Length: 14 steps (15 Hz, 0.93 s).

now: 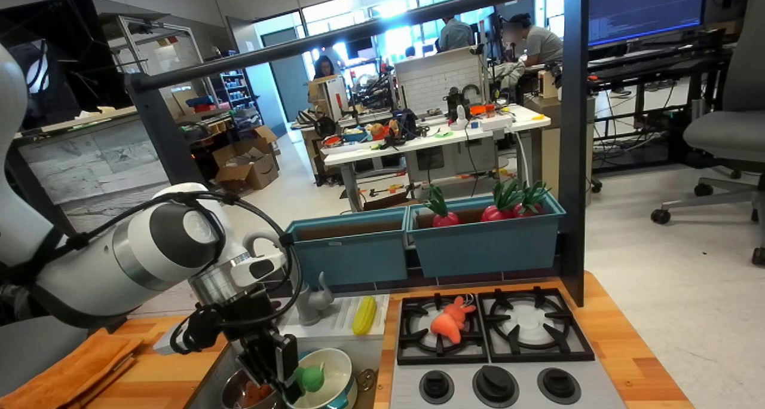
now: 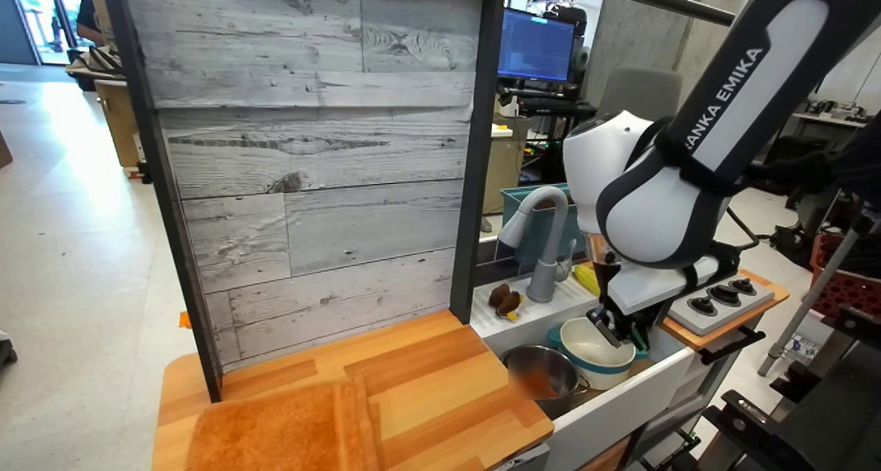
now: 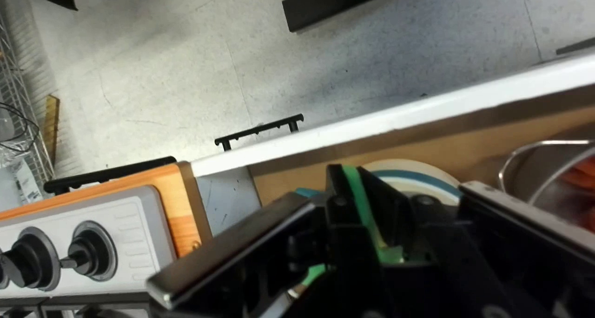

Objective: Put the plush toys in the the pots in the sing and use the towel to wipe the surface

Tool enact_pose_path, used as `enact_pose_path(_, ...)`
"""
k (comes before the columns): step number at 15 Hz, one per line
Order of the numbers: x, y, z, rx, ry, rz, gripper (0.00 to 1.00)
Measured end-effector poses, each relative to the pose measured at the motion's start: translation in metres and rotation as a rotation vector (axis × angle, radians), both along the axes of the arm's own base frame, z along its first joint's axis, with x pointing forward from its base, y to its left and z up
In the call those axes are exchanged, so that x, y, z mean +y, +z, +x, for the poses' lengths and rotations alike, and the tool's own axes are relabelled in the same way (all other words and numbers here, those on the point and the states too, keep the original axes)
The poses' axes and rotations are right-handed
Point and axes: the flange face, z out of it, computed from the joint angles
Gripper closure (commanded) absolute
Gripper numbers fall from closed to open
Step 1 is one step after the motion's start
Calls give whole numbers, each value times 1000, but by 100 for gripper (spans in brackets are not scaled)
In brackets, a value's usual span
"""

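Observation:
In the sink (image 2: 612,419) stand a cream pot (image 2: 604,377) with a teal band and a dark grey metal pot (image 2: 564,362). Orange plush (image 1: 255,393) lies inside the metal pot. A red-orange plush toy (image 1: 452,320) rests on a stove burner, and a yellow one (image 1: 364,316) on the drainboard. Over the cream pot my gripper (image 1: 291,386) points downward. Its fingers are shut on part of a green plush toy (image 3: 360,201), whose rounded body (image 1: 311,378) shows beside the fingertips. The orange towel (image 2: 275,426) lies on the wooden surface (image 2: 440,388).
A curved faucet (image 2: 545,244) rises behind the sink, with brown objects (image 2: 505,300) near its base. Beside the sink is the stove with knobs (image 1: 495,385). Teal troughs (image 1: 487,244) line the back. A dark post (image 2: 475,147) stands at the counter's edge.

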Motion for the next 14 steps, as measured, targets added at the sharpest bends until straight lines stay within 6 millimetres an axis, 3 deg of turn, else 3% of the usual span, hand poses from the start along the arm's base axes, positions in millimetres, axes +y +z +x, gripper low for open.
enact_pose_path(1,2,-2,4,-26,-5,3,70)
enact_pose_path(4,2,-5,16,-95,-20,3,51)
enact_pose_path(5,1,-3,20,-122,-22,3,70)
enact_pose_path(7,2,2,26,-157,-12,-4,55)
enact_pose_path(8,3,4,27,-162,-9,-8,26)
enact_pose_path(10,7,4,27,-163,-5,-9,25)
enact_pose_path(13,5,7,27,-176,-9,-39,3)
enact_pose_path(14,4,9,28,-189,-14,-51,1)
